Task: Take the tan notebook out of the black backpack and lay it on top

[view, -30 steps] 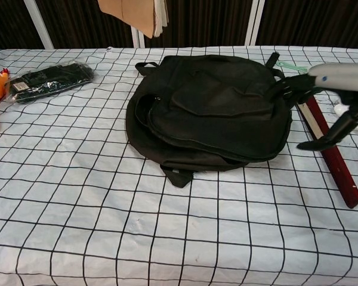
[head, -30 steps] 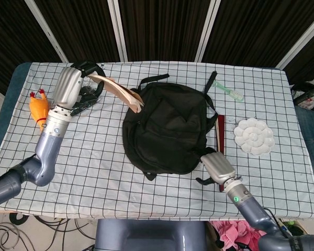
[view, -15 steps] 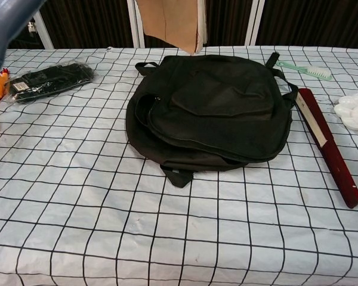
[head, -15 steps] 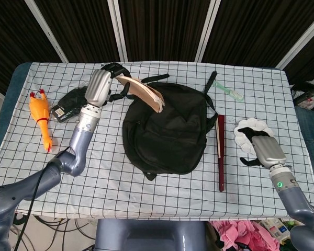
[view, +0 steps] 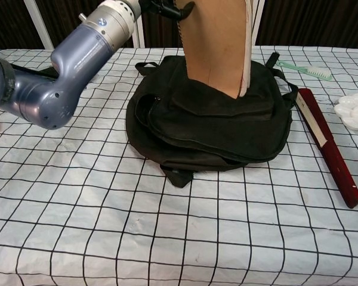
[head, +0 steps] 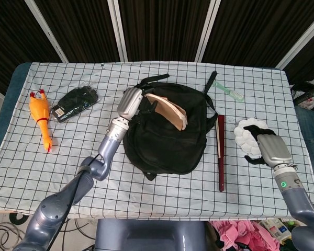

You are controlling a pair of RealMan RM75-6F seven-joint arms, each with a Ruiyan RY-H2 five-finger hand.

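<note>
Head view: left hand (head: 132,103) holds tan notebook (head: 167,110) over black backpack (head: 165,141).

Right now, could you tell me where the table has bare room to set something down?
The widest free patch is the checked tablecloth in front of the black backpack. It is crowded to the right, between the dark red box, the white flower-shaped dish and the right hand.

Both views are evenly and brightly lit from overhead, the white checked cloth (head: 146,172) almost glaring, shadows soft and short, the black backpack (view: 215,119) losing detail in its darkness, focus sharp throughout, with slight bending of grid lines toward the edges.
</note>
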